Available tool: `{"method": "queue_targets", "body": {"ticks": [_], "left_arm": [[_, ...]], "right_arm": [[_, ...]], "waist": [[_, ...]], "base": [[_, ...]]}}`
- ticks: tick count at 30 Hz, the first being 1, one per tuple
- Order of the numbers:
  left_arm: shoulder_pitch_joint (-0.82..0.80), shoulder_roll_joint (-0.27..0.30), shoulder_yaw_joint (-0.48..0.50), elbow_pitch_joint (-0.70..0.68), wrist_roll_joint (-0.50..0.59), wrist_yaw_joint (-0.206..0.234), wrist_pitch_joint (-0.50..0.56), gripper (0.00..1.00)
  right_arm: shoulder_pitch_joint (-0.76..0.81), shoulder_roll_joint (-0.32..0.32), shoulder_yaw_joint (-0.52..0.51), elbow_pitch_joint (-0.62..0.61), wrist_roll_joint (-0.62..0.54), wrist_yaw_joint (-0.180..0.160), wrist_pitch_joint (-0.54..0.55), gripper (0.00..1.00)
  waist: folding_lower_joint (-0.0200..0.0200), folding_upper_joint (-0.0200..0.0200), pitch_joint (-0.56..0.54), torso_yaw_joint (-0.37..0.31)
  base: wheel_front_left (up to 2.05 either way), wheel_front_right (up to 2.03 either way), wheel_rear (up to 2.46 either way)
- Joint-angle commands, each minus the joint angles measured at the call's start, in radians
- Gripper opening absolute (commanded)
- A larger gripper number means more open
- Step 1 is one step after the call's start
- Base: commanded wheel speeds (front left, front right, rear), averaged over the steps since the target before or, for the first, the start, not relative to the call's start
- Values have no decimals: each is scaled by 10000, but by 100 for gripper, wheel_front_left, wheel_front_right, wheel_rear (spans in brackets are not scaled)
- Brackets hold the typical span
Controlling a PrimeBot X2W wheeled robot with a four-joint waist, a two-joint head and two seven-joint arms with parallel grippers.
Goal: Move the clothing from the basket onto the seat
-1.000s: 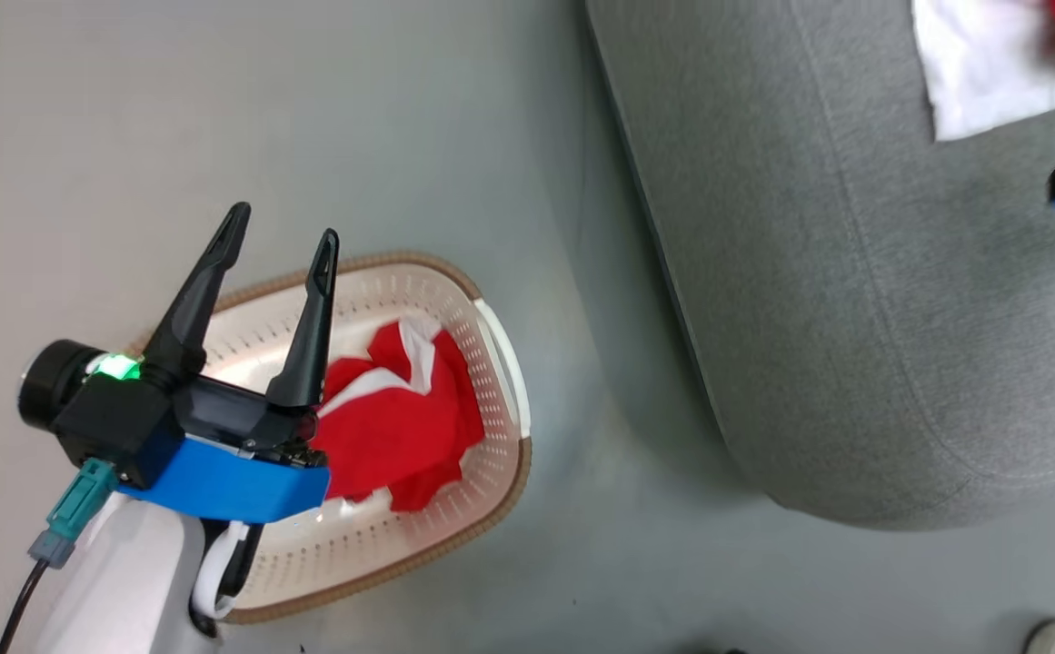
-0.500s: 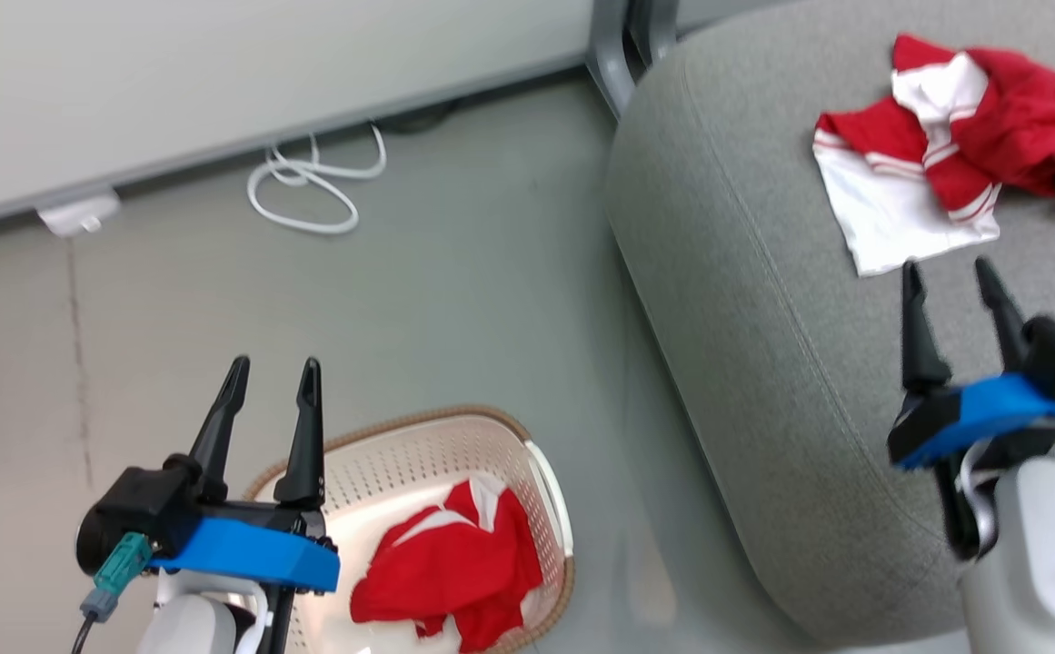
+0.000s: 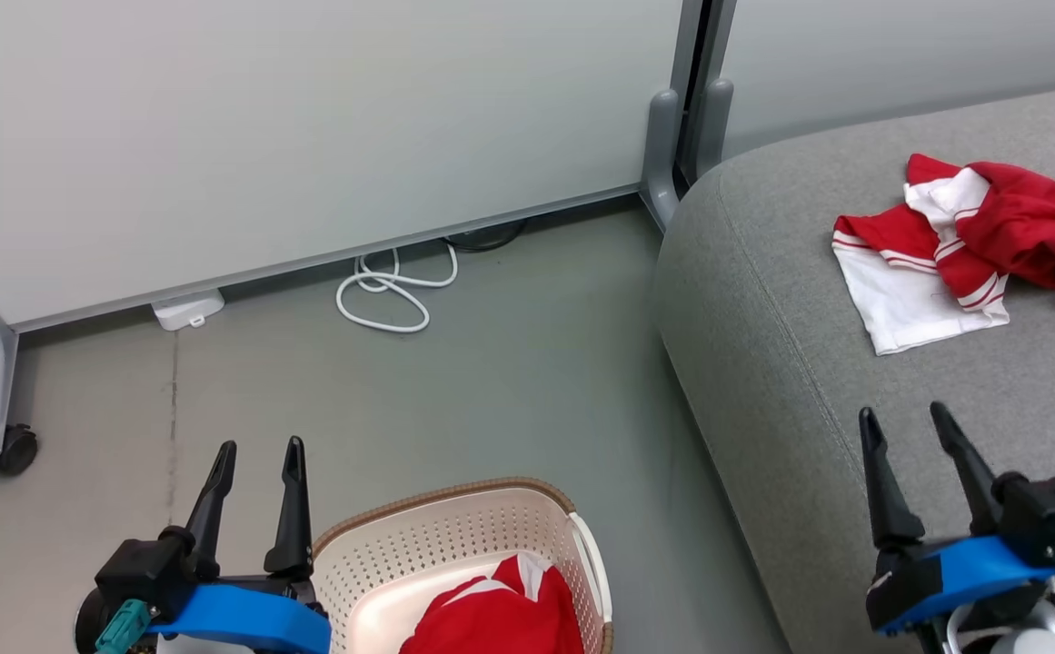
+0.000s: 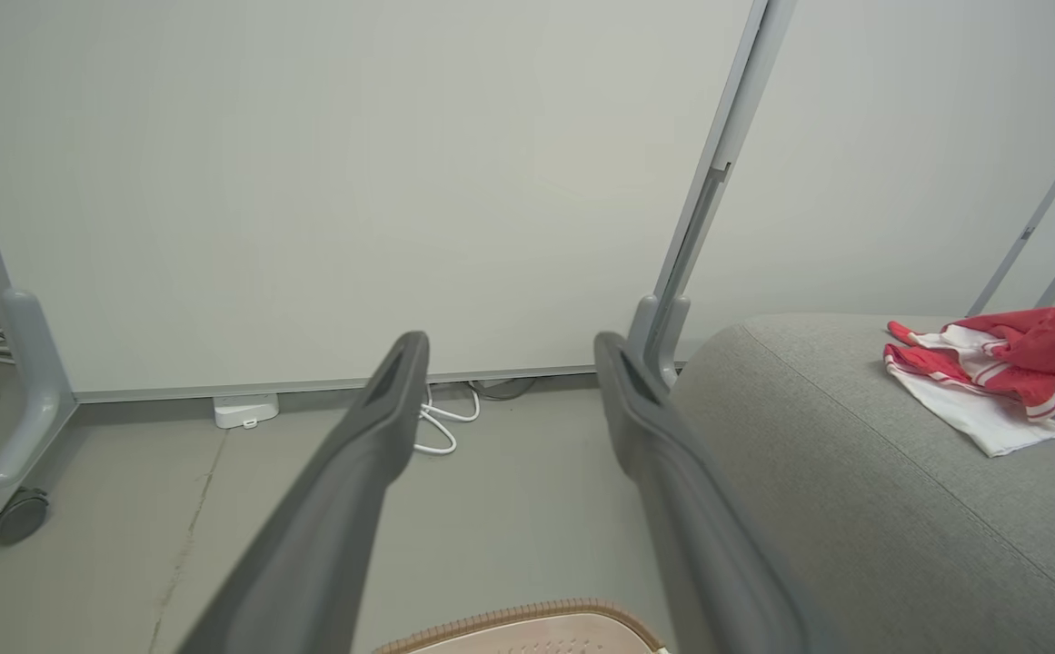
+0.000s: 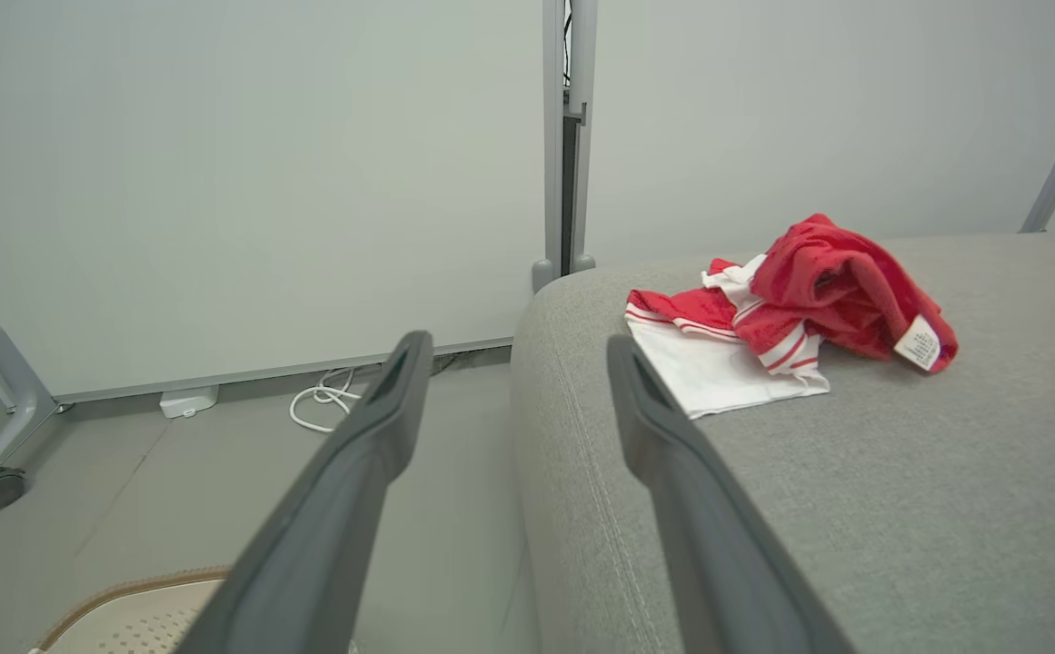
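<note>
One piece of red and white clothing [image 3: 968, 243] lies crumpled on the grey seat [image 3: 791, 363], also visible as clothing [image 4: 1000, 381] and clothing [image 5: 781, 318] on the seat [image 5: 854, 490]. A second red garment [image 3: 500, 618] lies in the cream basket [image 3: 454, 536] on the floor at the bottom. My left gripper [image 3: 256, 450] stands open and empty just left of the basket. My right gripper [image 3: 904, 420] stands open and empty over the seat's front part, short of the clothing there.
A pale partition wall [image 3: 309, 136] with a grey post [image 3: 672, 136] runs along the back. A coiled white cable [image 3: 391, 291] and a white plug block [image 3: 186, 309] lie at its foot. A castor foot [image 3: 0, 445] stands at the left.
The camera has tilted up, so the wall has come into sight and the basket has slid to the bottom edge. Both grippers stay open and empty.
</note>
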Motion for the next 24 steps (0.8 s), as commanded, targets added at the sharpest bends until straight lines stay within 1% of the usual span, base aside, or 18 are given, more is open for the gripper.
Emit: {"method": "queue_targets", "body": {"ticks": [1,6,10,11,19,24], "left_arm": [[88,-39,81,29,94,-76,-29,100],[156,-128,173,96,78,-62,-28,100],[192,-146,129,161,58,-65,-28,100],[192,-146,129,161,58,-65,-28,100],[253,-113,295,207,28,-67,-29,100],[297,-121,518,202,23,-68,-30,100]], "right_arm": [[319,18,52,-248,128,1,112,100],[774,21,55,-676,273,3,305,100],[938,22,86,-832,228,1,374,100],[938,22,86,-832,228,1,374,100],[1019,20,291,-902,181,1,452,100],[1076,19,422,-774,268,3,445,100]], "waist": [[3,-1,-70,41],[3,-1,-109,273],[3,-1,-153,627],[3,-1,-153,627],[3,-1,-286,1394],[3,-1,-348,1755]], "base": [[0,0,0],[0,0,0],[0,0,0],[0,0,0],[0,0,0],[0,0,0]]}}
